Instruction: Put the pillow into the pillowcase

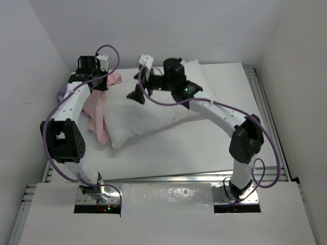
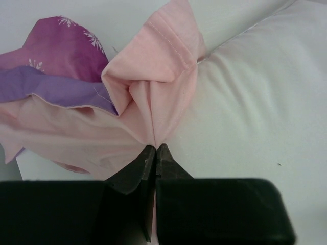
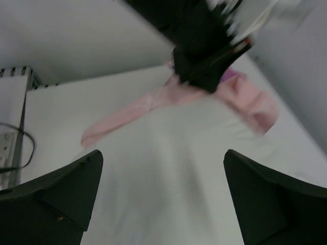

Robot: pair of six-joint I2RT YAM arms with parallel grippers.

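Left gripper (image 2: 155, 151): jaws together, clamped on a fold of the pale pink inner side of the thin purple snowflake-print fabric pillowcase (image 2: 153, 81). Right gripper (image 3: 163, 194): jaws wide apart, nothing between them, hovering over the plump plain white rectangular pillow (image 1: 148, 120). The pillow lies mid-table, angled, with its left end touching the case. The case is bunched at the far left of the white table (image 1: 204, 153). Cannot tell if any pillow corner is inside yet.

Handling, by judgement: the case is light and limp and will bunch, so pinch it at the hemmed opening edge. The pillow is soft, bulky and squashes, so take a corner and pinch deep.
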